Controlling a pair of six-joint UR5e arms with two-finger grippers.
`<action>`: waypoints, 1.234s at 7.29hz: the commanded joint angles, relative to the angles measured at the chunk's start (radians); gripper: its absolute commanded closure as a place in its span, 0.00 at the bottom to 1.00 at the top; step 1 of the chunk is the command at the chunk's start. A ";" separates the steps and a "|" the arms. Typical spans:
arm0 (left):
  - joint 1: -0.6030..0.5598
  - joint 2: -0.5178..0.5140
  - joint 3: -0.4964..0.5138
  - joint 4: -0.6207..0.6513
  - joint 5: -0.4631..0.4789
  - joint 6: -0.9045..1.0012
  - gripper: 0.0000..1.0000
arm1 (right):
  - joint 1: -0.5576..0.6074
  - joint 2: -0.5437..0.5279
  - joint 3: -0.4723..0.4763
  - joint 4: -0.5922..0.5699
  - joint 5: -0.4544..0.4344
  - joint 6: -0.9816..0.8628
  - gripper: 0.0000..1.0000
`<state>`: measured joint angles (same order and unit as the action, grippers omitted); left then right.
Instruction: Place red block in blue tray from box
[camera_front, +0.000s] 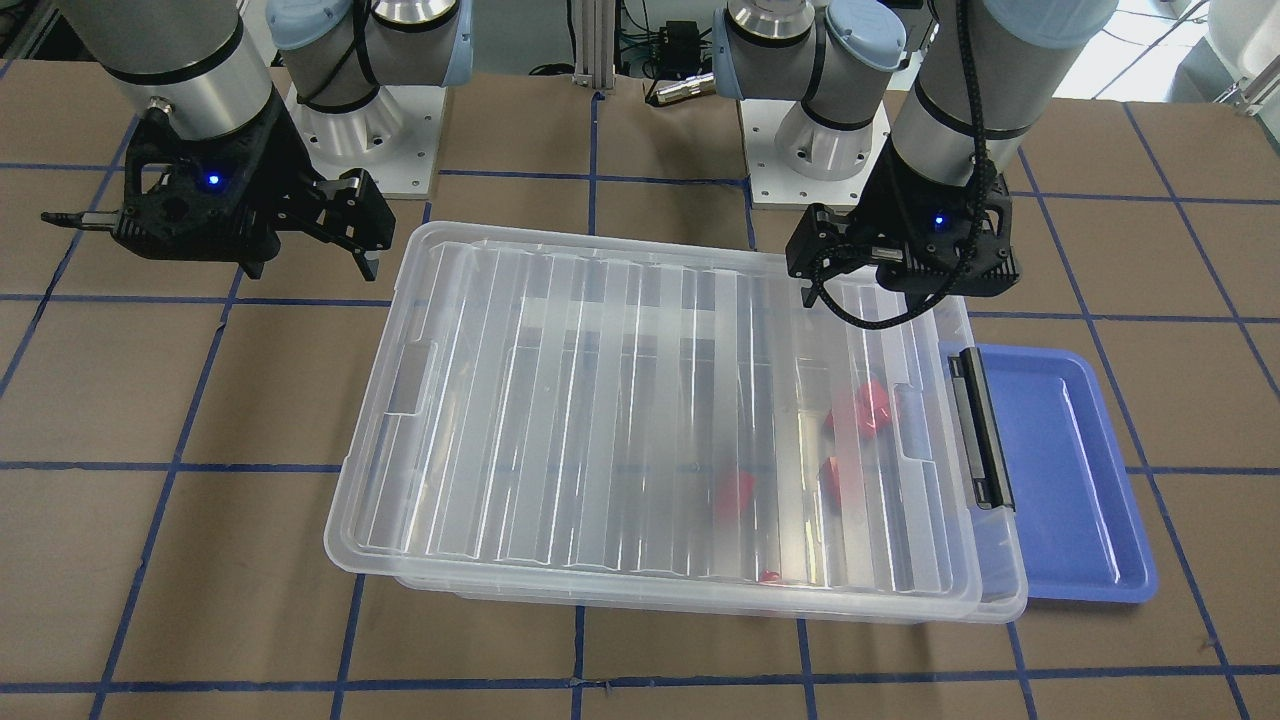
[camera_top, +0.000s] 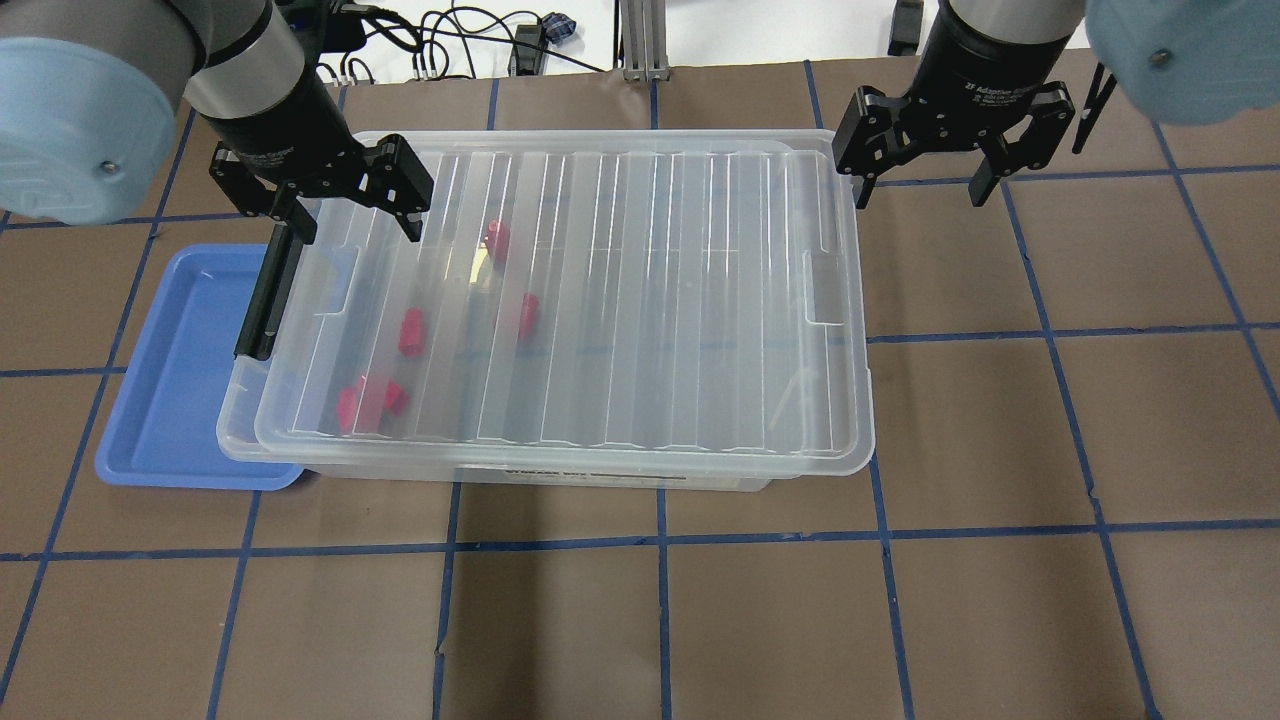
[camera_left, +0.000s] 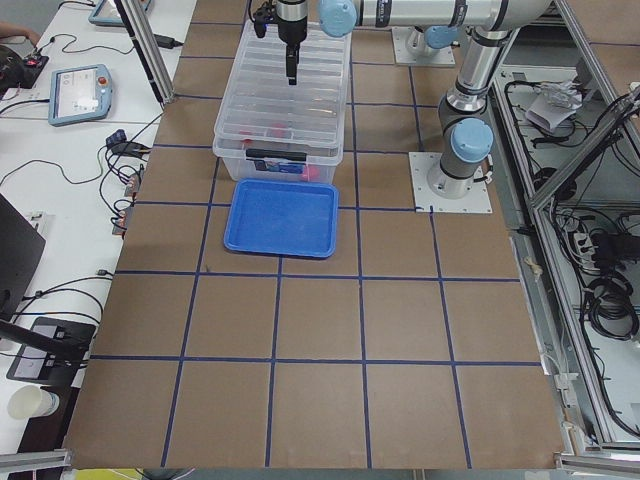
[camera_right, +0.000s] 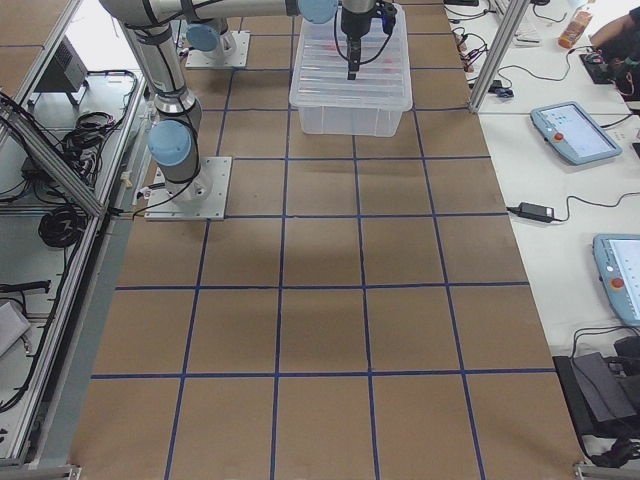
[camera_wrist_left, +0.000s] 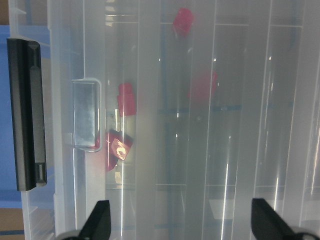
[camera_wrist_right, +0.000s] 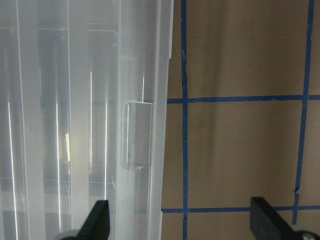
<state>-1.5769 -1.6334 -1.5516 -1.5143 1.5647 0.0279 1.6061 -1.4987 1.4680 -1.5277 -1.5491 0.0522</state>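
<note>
The box (camera_top: 640, 300) stands on the table with its ribbed clear lid on. Several red blocks (camera_top: 411, 332) lie inside near the latch end and show blurred through the lid, also in the left wrist view (camera_wrist_left: 126, 99). The blue tray (camera_top: 170, 380) lies empty beside the box's black latch (camera_top: 265, 300), partly under the box's rim. My left gripper (camera_top: 350, 215) is open and empty above the latch end of the lid (camera_wrist_left: 182, 225). My right gripper (camera_top: 922, 190) is open and empty above the box's opposite short edge (camera_wrist_right: 182, 225).
The table is brown board with a blue tape grid (camera_top: 1050, 450). The arm bases (camera_front: 360, 130) stand behind the box. In the side views, tablets and cables lie on benches beyond the table's edge (camera_left: 80, 95).
</note>
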 joint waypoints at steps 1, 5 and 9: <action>0.000 0.001 0.001 0.000 -0.002 0.000 0.00 | 0.000 0.001 0.000 -0.002 0.000 0.000 0.00; 0.002 0.003 0.001 0.000 -0.002 0.000 0.00 | -0.006 0.014 0.011 -0.012 -0.008 -0.008 0.00; 0.003 0.004 0.002 0.000 -0.002 0.000 0.00 | -0.003 0.092 0.296 -0.499 0.003 -0.020 0.00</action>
<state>-1.5749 -1.6303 -1.5504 -1.5140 1.5631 0.0276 1.6013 -1.4378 1.6762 -1.8634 -1.5500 0.0328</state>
